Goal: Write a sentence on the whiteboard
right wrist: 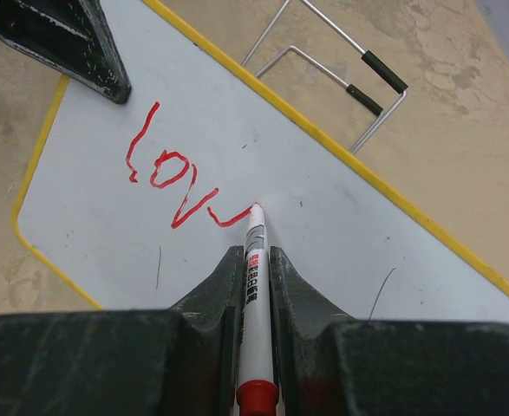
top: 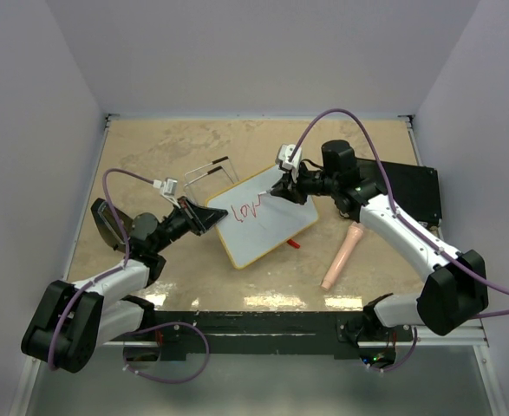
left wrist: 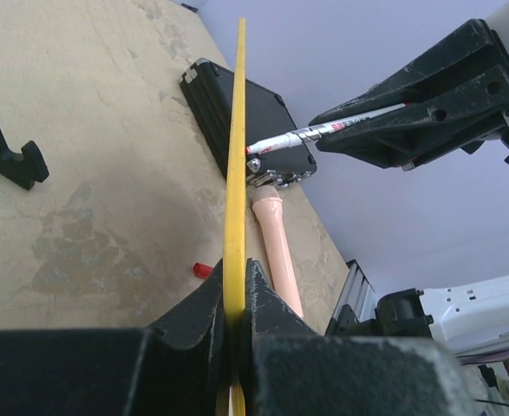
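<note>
table [top: 150, 152]: beige marbled | wire stand [top: 211, 165] | black case [top: 410, 186] | pink handle [top: 341, 256] | red cap [top: 294, 244]

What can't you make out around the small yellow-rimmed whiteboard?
Left wrist view: the flat white yellow-rimmed whiteboard is edge-on, hiding its red writing.
Top view: the right arm covers part of the black rectangular case.
Top view: the small red piece at the board's edge is too small to identify.

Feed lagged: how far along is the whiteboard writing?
Done: red letters "lov" on the whiteboard. In hand: left gripper clamps the board's edge; right gripper holds the marker tip just past the v. Left: the rest of the sentence; most of the board is blank.
</note>
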Controlling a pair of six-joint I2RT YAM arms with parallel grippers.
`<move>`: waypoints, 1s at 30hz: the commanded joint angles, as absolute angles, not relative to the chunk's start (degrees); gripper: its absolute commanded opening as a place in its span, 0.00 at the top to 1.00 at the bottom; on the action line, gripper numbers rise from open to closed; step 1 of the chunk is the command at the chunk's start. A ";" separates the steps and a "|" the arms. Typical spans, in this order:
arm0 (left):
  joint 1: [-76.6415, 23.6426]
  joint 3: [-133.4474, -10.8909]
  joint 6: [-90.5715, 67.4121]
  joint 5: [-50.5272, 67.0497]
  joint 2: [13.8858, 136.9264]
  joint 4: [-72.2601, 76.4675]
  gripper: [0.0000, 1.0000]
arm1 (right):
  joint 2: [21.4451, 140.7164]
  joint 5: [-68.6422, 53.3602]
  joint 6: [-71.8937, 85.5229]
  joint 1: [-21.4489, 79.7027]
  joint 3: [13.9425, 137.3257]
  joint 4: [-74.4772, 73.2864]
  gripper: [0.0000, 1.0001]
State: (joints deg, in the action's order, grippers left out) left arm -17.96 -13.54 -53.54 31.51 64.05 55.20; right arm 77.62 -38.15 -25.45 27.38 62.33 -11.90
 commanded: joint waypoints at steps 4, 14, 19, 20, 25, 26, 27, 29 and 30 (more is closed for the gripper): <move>-18.02 -14.59 -55.90 34.10 62.84 66.18 1.00 | 78.22 -40.51 -25.31 27.60 62.84 -9.84 1.00; -17.93 -14.68 -55.28 32.61 61.79 65.39 1.00 | 79.54 -44.12 -28.21 28.39 62.93 -13.18 1.00; -17.75 -14.85 -55.02 32.17 61.35 64.69 1.00 | 79.63 -44.03 -29.44 28.48 62.84 -14.59 1.00; -17.67 -14.94 -54.76 31.99 61.00 64.34 1.00 | 79.54 -43.77 -29.53 28.56 62.75 -14.59 1.00; -16.96 -15.38 -54.14 31.38 58.89 62.23 1.00 | 79.37 -42.80 -30.06 28.56 62.49 -15.29 1.00; -16.96 -15.38 -54.14 31.38 58.63 62.14 1.00 | 79.45 -42.72 -30.06 28.56 62.49 -15.38 1.00; -16.70 -15.38 -53.97 31.29 58.19 61.96 1.00 | 79.45 -42.54 -30.06 28.48 62.58 -15.47 1.00; -16.70 -15.38 -53.97 31.29 57.83 61.61 1.00 | 79.63 -42.36 -30.06 28.56 62.58 -15.56 1.00; -16.70 -15.47 -53.96 31.46 57.57 61.52 1.00 | 79.72 -41.84 -30.06 28.56 62.67 -15.64 1.00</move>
